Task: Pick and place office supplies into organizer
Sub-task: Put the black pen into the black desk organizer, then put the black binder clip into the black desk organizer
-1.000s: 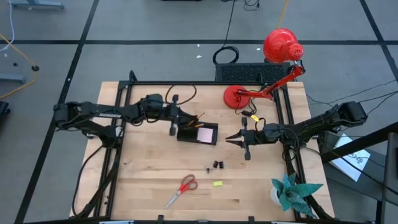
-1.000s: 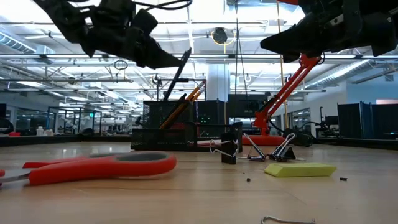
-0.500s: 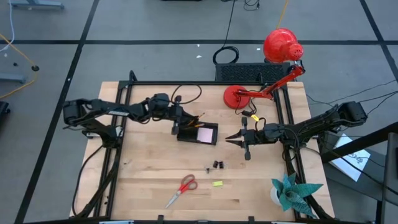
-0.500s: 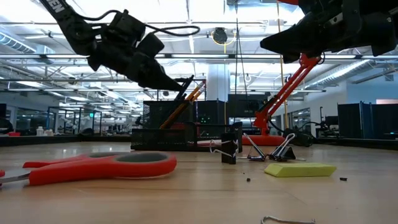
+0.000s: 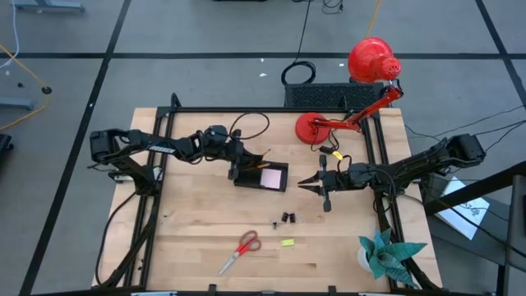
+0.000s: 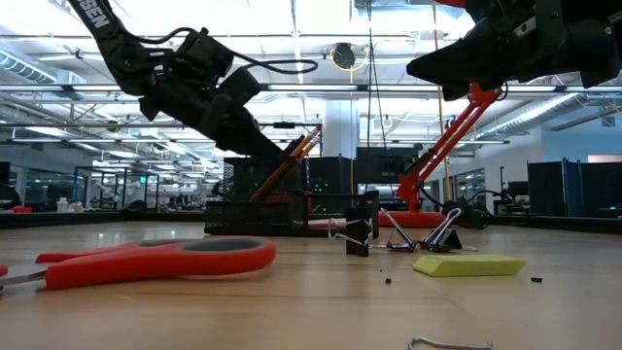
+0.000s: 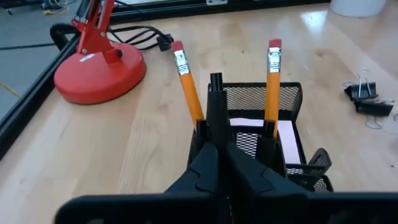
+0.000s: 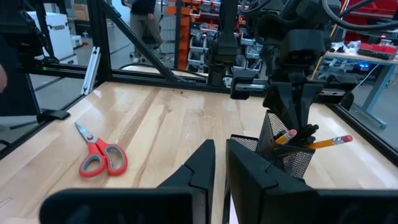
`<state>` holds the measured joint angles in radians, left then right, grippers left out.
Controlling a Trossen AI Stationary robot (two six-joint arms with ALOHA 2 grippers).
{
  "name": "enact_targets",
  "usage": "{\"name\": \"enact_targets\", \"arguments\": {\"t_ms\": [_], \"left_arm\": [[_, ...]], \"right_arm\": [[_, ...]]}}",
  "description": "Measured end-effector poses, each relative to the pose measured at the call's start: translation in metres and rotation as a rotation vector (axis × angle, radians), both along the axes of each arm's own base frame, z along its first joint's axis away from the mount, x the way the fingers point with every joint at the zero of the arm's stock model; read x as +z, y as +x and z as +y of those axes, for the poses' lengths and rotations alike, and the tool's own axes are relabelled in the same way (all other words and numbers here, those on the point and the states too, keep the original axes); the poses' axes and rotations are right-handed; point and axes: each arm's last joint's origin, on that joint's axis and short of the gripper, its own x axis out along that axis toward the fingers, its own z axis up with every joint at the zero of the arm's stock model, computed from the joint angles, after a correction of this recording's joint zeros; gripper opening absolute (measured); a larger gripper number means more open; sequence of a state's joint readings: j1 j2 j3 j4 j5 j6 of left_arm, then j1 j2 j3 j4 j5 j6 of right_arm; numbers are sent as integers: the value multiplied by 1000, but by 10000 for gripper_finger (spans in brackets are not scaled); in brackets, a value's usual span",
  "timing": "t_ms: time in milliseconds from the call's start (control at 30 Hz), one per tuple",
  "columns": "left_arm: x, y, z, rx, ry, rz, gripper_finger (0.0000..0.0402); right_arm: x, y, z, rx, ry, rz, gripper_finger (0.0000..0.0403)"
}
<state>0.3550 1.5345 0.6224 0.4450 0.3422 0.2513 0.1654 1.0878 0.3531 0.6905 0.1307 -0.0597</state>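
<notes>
The organizer (image 5: 263,176) is a black mesh tray on the table's middle, with a pen cup (image 7: 258,102) holding two orange pencils (image 7: 188,81). A pink pad (image 5: 270,177) lies in the tray. My left gripper (image 7: 216,146) is at the cup's left rim, shut on a black pen (image 7: 216,99). My right gripper (image 5: 302,183) hovers shut just right of the organizer, holding nothing. Red-handled scissors (image 5: 242,249), a yellow piece (image 5: 287,242) and two black clips (image 5: 287,218) lie flat on the near half of the table. My left gripper pinches the black pen's shaft (image 7: 216,127) between its two fingers, a little below the pen's top end. The fingers slant down from the table's left and lie across the pen. The pen stands nearly upright between the two pencils; the fingers hide its lower end.
A red desk lamp (image 5: 316,127) stands at the far right, its cable (image 5: 297,74) running off the table's far edge. A teal paper plant (image 5: 386,253) sits at the near right corner. Bare wood lies left of the scissors and between scissors and organizer.
My left gripper has sunk and gone toward the table's right, to the organizer's pen cup, tipping further down. The black pen has come down with it, from slanting above the cup to standing between the pencils.
</notes>
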Motion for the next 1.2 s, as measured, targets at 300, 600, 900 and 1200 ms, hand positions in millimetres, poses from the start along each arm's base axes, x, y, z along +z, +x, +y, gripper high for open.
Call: {"name": "enact_targets", "arguments": {"t_ms": [300,600,900,1200], "left_arm": [[0,0,0,9,-15,-1,129],[56,-20,-11,52,63,-108,160],[107,-76,-77,-50,-40,-47,113],[82,-88,-124,-160,11,45,12]], "right_arm": [[0,0,0,1,0,0,34],[0,0,0,1,0,1,34],[-4,-1,0,-2,15,40,34],[-4,-1,0,-3,23,47,34]]}}
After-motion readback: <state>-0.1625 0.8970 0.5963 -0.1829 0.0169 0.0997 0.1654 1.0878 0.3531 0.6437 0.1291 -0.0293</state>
